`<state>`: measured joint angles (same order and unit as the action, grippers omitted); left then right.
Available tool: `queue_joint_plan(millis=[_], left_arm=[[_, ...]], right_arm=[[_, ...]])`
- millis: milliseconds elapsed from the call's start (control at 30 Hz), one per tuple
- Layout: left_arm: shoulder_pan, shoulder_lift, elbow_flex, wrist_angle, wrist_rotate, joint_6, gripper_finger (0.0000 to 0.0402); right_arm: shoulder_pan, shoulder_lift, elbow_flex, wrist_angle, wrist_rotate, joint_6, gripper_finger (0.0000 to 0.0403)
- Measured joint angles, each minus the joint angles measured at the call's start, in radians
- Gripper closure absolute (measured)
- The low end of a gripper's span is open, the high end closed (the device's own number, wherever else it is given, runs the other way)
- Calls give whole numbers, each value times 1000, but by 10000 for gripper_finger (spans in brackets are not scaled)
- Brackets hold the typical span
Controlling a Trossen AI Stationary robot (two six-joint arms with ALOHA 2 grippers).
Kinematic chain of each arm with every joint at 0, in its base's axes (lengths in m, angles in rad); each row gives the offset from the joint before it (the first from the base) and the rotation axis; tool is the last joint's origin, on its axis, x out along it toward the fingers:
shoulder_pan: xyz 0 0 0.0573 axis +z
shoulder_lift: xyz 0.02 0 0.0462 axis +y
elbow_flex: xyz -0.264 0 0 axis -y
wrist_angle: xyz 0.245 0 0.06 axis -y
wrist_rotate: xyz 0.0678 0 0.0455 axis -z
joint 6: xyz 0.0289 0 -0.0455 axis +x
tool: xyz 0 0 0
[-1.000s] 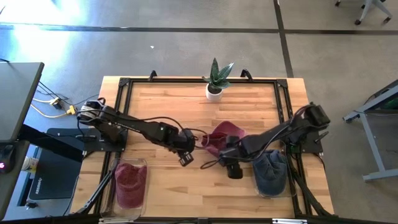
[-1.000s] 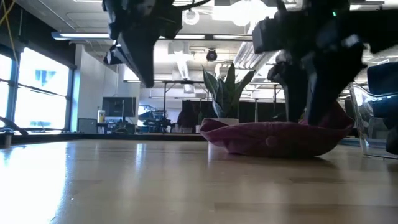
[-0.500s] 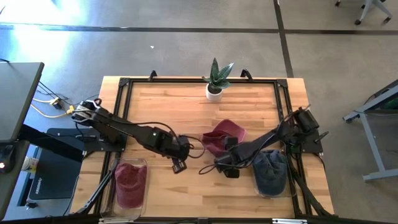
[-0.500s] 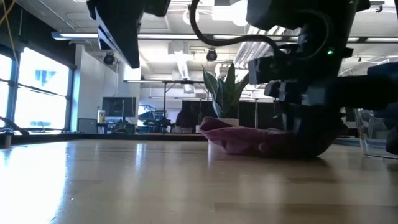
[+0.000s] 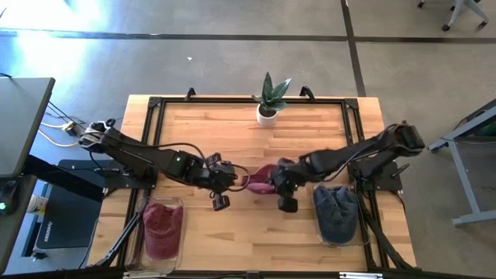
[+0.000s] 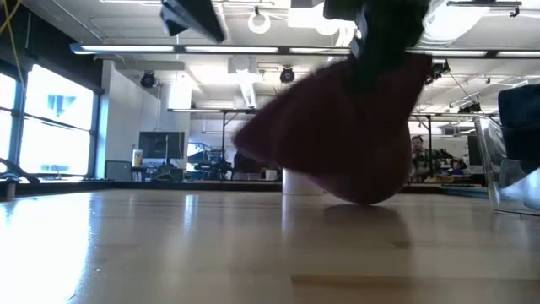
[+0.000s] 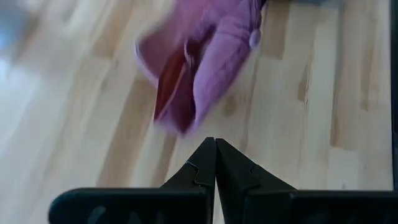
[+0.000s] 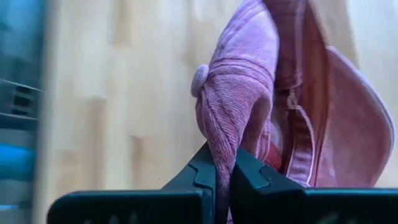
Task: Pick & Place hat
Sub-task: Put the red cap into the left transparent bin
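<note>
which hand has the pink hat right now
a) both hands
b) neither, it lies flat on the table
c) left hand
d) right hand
d: the right hand is shut on a fold of the pink hat, which hangs lifted in the low view, while the left hand is shut on nothing just short of it.

Wooden table (image 5: 232, 132), potted plant (image 5: 268, 101), two clear bins (image 5: 163, 229) holding hats
</note>
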<state>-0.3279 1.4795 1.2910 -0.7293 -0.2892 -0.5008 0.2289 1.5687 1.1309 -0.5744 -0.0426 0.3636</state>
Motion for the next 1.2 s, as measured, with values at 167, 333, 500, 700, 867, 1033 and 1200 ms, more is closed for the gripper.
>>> queue_joint_plan(millis=[167,333,500,700,867,1033,1200], left_arm=[[0,-5,0,183,-2,255,392],[0,23,1,394,66,506,331],[2,64,1,426,12,542,226],[1,124,-2,375,-171,511,142],[0,139,-1,311,-171,445,149],[0,137,-1,310,-168,434,196],[0,136,-1,320,-81,446,281]], right_arm=[[-68,-58,0,63,-156,3,392],[-95,-60,0,65,-194,-3,392],[-116,-60,0,89,-239,-5,391],[-141,-63,0,181,-302,7,393],[-145,-83,0,200,-310,13,397],[-145,-99,0,205,-312,17,394],[-144,-111,0,198,-314,20,391]])
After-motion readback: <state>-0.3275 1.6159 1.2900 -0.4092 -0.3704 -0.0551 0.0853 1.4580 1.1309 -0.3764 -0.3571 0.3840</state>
